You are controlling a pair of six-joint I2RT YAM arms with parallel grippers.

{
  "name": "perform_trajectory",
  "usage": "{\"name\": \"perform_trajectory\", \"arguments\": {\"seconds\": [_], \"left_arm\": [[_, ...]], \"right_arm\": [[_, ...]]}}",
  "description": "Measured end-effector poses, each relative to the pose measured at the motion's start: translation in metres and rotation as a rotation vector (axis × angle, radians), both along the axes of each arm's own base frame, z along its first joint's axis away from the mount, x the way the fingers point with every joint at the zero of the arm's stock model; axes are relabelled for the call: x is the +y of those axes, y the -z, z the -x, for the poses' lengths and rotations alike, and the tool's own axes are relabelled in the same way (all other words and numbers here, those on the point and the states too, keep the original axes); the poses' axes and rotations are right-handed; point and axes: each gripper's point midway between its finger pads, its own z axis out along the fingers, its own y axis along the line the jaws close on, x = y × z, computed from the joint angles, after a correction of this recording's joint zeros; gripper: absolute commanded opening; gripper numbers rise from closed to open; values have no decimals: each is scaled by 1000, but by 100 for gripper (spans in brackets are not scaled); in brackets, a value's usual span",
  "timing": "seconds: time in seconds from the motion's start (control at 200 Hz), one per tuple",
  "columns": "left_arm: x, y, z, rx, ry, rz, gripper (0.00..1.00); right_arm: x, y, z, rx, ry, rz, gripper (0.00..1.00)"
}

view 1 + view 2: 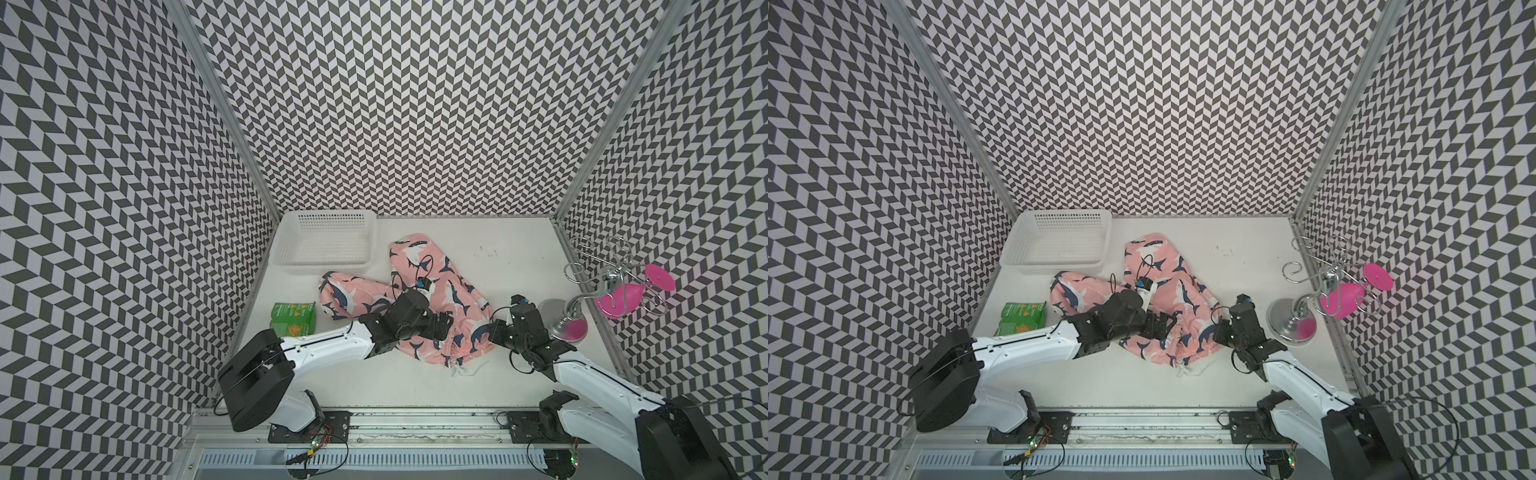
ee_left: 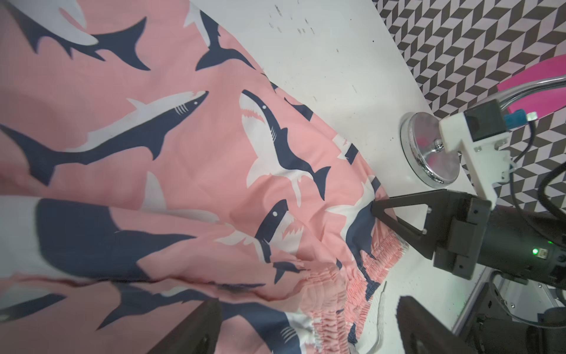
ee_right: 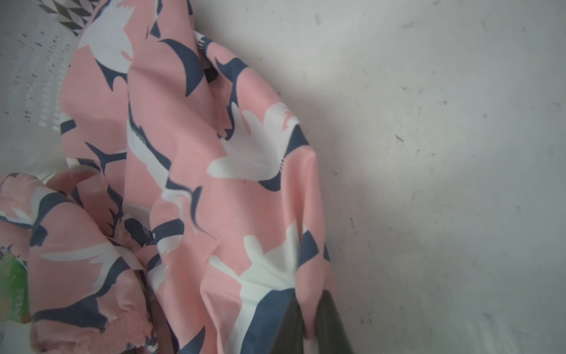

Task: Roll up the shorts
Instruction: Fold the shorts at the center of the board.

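Your pink shark shorts (image 1: 428,274) lie crumpled on the white desk (image 1: 478,374), reaching from your left jaws to your right jaws.
Your right jaws are squeezed tight on a fold of the shorts by the bunched waistband. Your left jaws stand wide apart over the cloth and grip nothing. The desk has tiny dark specks (image 1: 486,249) out past the right jaws. A white basket (image 1: 332,222) sits beyond the left jaws, just beside one shorts leg. A green packet (image 1: 291,318) lies near your left arm, and a silver stand (image 1: 561,316) is just beside the right jaws. Black-and-white zigzag walls (image 1: 415,104) close in three sides.
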Motion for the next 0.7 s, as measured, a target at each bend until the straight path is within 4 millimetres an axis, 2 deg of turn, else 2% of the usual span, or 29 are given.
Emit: {"name": "perform_trajectory", "arguments": {"seconds": [0.07, 0.09, 0.15, 0.185, 0.255, 0.32, 0.391, 0.451, 0.541, 0.621, 0.701], "left_arm": [[-8, 6, -3, 13, 3, -10, 84], [-8, 8, -4, 14, 4, -15, 84], [-6, 9, -4, 15, -6, -20, 84], [-3, 7, -5, 7, -17, -18, 85], [9, -4, -8, -19, -60, -6, 86], [30, -20, -12, -47, -117, 23, 87], [67, -40, -25, -80, -226, 72, 89], [112, -54, -41, -111, -368, 112, 93], [178, -63, -56, -144, -584, 136, 97], [227, -59, -62, -146, -749, 143, 100], [266, -49, -65, -123, -886, 141, 100]], "right_arm": [[-16, -6, -10, -20, 64, 20, 0], [-21, -9, -14, -30, 83, 25, 3], [-34, -20, -24, -68, 124, 38, 33], [-36, -28, -30, -90, 124, 45, 42], [-33, -45, -40, -132, 95, 50, 49], [-14, -61, -44, -176, 26, 52, 51], [13, -79, -39, -228, -69, 42, 55], [33, -93, -29, -270, -147, 11, 58], [49, -107, -17, -320, -219, -49, 61], [58, -102, -9, -318, -264, -89, 61], [68, -85, 0, -275, -311, -104, 61]]}}
